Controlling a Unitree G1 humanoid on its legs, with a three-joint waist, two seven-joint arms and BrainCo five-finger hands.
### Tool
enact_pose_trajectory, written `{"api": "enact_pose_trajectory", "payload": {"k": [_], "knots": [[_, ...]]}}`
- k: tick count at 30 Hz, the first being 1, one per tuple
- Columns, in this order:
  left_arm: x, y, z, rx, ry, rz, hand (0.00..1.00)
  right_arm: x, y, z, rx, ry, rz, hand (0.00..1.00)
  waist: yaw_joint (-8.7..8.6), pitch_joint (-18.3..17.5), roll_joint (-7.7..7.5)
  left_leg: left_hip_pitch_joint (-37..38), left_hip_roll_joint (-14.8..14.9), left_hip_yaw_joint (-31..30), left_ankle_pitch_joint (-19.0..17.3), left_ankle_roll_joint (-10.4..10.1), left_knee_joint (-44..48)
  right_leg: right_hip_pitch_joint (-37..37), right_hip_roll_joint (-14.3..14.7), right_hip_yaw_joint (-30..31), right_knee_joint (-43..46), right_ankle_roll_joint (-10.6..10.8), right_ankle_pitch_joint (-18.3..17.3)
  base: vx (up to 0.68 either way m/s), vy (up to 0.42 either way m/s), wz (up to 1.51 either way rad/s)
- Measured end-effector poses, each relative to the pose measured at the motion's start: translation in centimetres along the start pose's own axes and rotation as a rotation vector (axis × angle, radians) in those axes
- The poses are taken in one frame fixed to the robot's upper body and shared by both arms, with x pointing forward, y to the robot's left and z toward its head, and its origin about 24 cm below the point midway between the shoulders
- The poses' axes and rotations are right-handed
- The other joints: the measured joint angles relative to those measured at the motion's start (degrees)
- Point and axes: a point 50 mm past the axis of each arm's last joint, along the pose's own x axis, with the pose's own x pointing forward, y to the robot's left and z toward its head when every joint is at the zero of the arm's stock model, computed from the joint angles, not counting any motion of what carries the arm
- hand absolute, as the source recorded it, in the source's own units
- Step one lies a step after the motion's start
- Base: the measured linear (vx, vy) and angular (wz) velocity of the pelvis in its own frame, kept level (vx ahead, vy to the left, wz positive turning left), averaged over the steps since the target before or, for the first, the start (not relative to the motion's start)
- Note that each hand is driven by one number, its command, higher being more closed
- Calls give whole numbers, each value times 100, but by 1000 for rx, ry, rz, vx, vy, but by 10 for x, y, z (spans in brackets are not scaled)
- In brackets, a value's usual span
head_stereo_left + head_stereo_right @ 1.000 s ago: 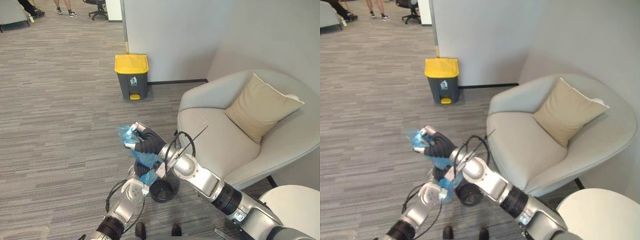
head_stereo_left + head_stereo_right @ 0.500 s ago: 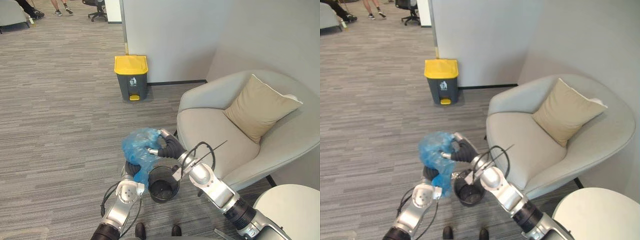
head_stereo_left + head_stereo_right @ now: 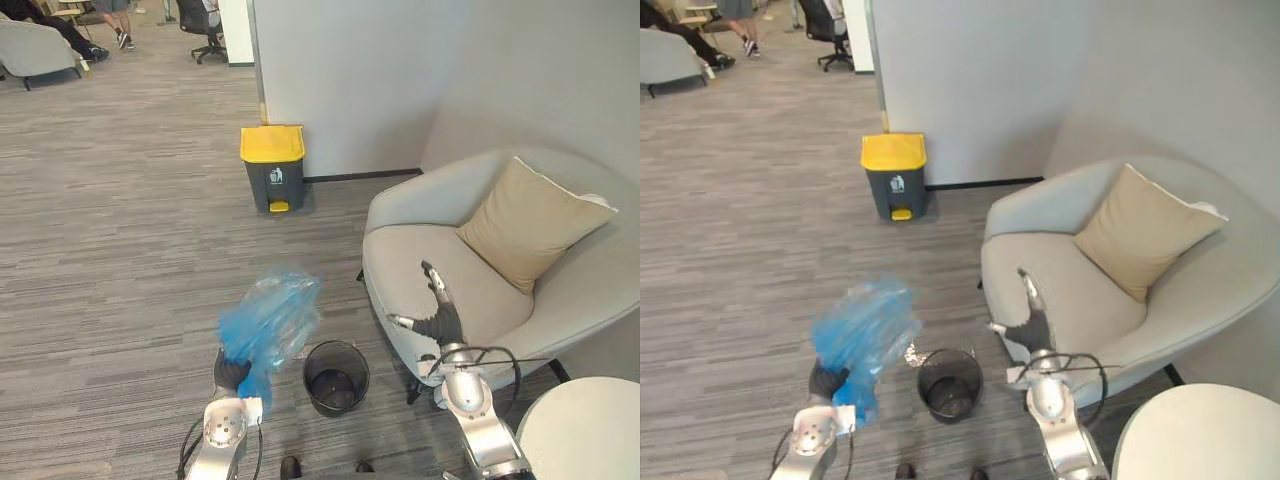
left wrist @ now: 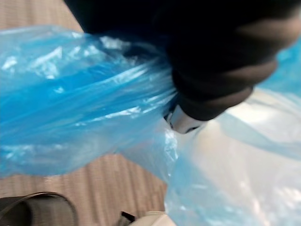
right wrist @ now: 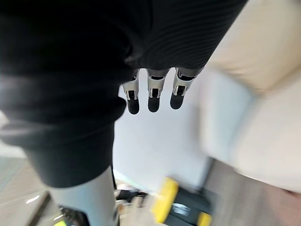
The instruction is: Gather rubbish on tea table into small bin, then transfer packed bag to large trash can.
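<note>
**Right hand off, bag left hanging in left**

Let go with right hand (image 3: 438,318) since half a second back and swung it away over armchair (image 3: 470,270), fingers straight and spread, holding nothing; kept bag (image 3: 268,322) up in left hand (image 3: 232,372), clenched round the gathered blue plastic, above the floor just beside bin (image 3: 336,377); seems to have lifted the head too, with the whole scene shifted.

Judged well along: bag out and clear of bin, so gathering looks done; edge of table (image 3: 590,430) at lower right, too little of it seen to confirm. Left to do: carry across the carpet to can (image 3: 273,168), standing against the wall well apart, and drop in; lid down, so to be opened first, likely by the pedal at its foot.

Bin: black, upright, no liner; looks empty, though too dark at the bottom to be sure. Bag: puffed and translucent; contents not made out. Can: grey, yellow lid closed; inside hidden.
</note>
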Motion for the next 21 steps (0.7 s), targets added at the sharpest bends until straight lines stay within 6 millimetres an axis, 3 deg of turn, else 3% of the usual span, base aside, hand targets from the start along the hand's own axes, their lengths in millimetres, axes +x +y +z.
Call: {"api": "enact_pose_trajectory", "payload": {"k": [4,6,12,17,21], "knots": [[-5,11,-43,-70,210,44,100,-18,3,-62,129,338,-48,0,21,15,37,69,0,4,-50,42,0,74,-4,-16,2,0,-24,3,2,1],[-8,13,-55,-71,265,45,100,-27,5,-81,116,436,-37,0,42,31,57,69,-1,6,-50,42,0,77,-6,-22,2,1,-25,0,0,0],[-26,13,-103,-59,495,54,100,-82,17,-147,155,849,-34,0,94,51,80,241,1,13,-128,-1,-1,232,-6,-35,46,4,-152,57,4,1],[-32,18,-118,-100,593,95,100,-111,15,-169,205,1034,-95,0,97,68,92,297,6,30,-178,-21,-1,326,-3,-27,61,19,-190,81,-4,-2],[-32,20,-121,-123,611,120,100,-108,15,-171,232,1048,-115,0,143,151,95,556,38,284,-303,-40,1,412,28,208,175,-15,-249,66,9,-26]]}}
